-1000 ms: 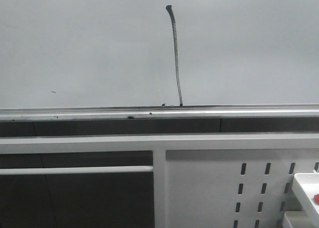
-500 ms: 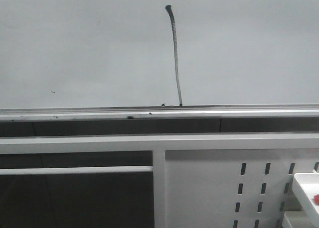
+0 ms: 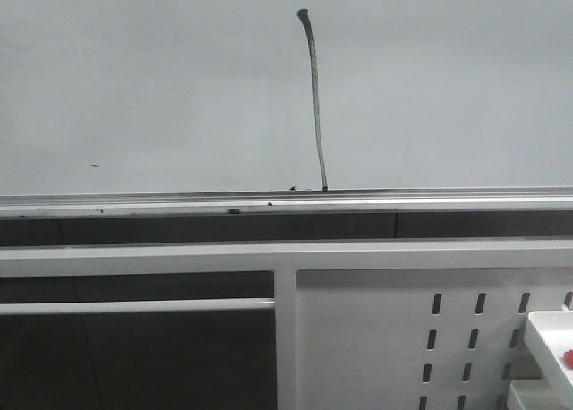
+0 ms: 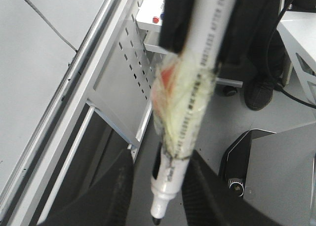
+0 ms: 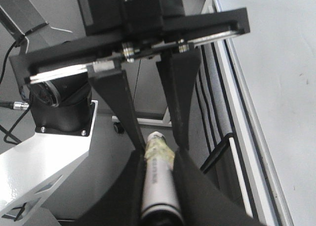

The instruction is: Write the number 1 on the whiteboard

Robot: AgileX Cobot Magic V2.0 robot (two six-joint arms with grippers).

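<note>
The thin dark nearly vertical number 1 (image 3: pixel 315 97) stands on the pale glossy whiteboard (image 3: pixel 134 88), while the right end effector clamps a white marker and the left end effector (image 4: pixel 157 186) is open around its tip end.

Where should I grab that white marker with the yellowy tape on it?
Hold the marker by its taped middle, pinching across the barrel from both sides. It is long, round and thin, so a sideways pinch probably holds best, and the tape makes a thicker spot. Stay off the dark tip.
</note>
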